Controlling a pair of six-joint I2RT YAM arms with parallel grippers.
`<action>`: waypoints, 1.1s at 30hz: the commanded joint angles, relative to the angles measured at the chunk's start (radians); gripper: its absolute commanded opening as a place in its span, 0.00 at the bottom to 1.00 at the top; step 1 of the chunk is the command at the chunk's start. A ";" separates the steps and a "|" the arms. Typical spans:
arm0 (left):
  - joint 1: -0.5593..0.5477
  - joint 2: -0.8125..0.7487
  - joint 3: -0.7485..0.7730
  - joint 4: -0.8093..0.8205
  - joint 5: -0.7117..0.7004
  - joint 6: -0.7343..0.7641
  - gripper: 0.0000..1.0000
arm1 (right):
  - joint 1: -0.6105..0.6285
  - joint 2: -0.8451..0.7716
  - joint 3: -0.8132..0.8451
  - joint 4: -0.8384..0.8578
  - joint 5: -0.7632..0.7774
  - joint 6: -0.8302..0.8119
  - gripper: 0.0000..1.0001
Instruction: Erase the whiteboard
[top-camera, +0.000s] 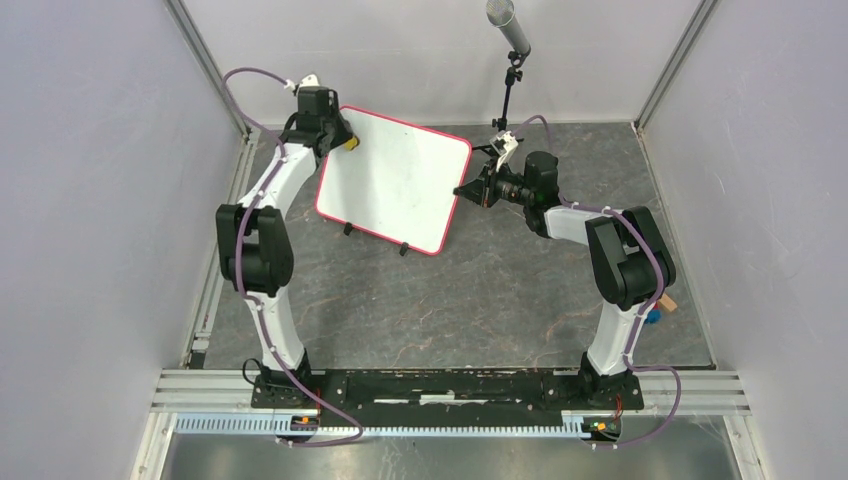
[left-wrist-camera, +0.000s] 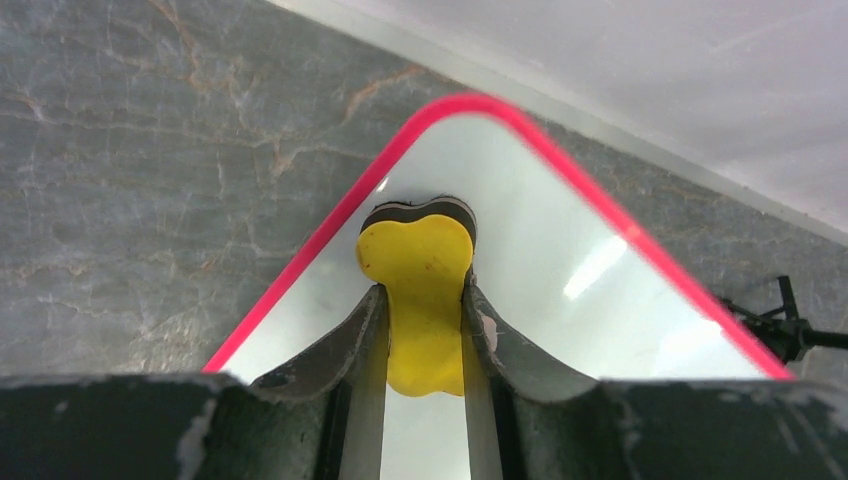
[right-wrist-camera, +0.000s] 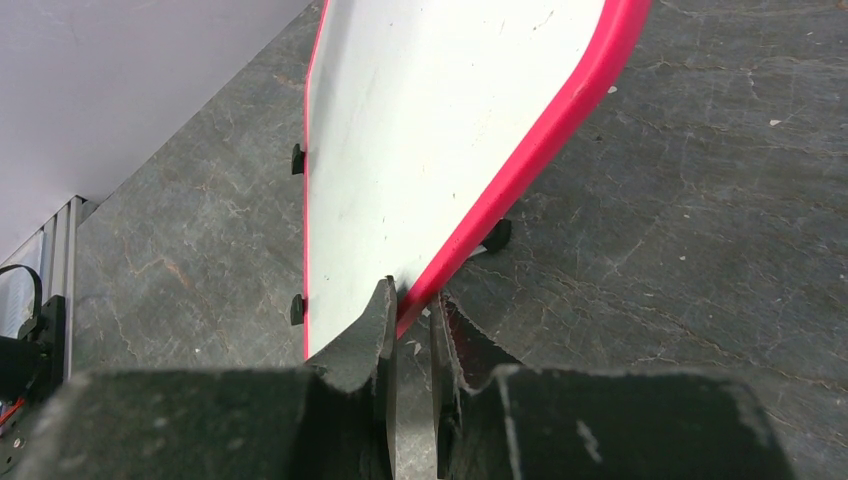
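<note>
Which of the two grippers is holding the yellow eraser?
The left gripper: the yellow eraser sits between its fingers at the whiteboard corner. The right gripper pinches only the board's red rim.

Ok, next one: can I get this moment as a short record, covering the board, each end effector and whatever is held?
whiteboard: on the table, far left of centre, red rim, no writing visible
left end effector: shut on yellow eraser, its dark pad at the whiteboard's far corner
right end effector: shut on the whiteboard's right rim
task state: face looks clean in all views
</note>
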 joint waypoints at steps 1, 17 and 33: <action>0.040 -0.052 -0.167 -0.008 0.072 -0.003 0.23 | 0.020 -0.006 0.029 -0.001 -0.014 -0.070 0.00; -0.049 0.040 0.128 -0.061 0.173 0.138 0.24 | 0.020 -0.010 0.027 0.001 -0.013 -0.071 0.00; -0.378 -0.144 -0.355 0.187 -0.115 0.333 0.24 | 0.021 -0.018 0.015 0.005 -0.008 -0.074 0.00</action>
